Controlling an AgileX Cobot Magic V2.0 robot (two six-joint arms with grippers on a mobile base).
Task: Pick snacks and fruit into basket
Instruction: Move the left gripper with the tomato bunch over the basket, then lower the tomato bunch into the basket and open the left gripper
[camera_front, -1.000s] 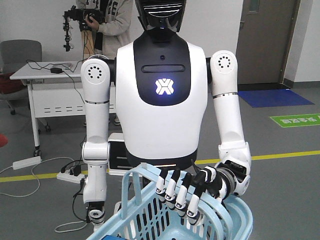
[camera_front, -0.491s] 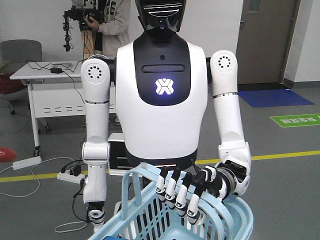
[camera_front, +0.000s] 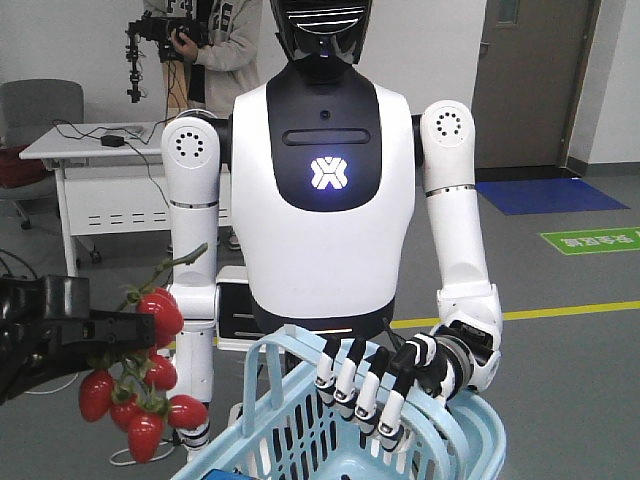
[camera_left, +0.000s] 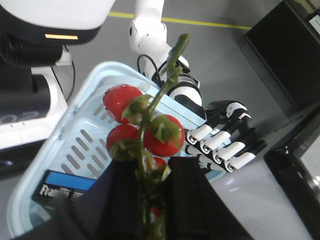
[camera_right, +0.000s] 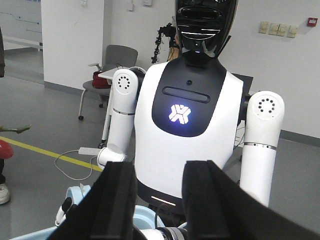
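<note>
Basket (camera_left: 75, 107) with boxed item inside

Now in front view at lower left: left tool (camera_front: 100, 330), jaws clamped on stem of red strawberry cluster (camera_front: 140, 385), absent from both earlier frames. Cluster hangs left of pale blue basket (camera_front: 300, 440), not yet over it.

Counted items: 1 pale blue basket (camera_front: 300, 440); 1 cluster of red strawberries (camera_front: 135, 385) on 1 green stem, 6 fruits visible in the front view; 1 blue box (camera_left: 62, 189) inside the basket; 1 white humanoid robot (camera_front: 325, 190) at 12 o'clock; 1 black pincer (camera_front: 60, 325) at 9 o'clock.
</note>
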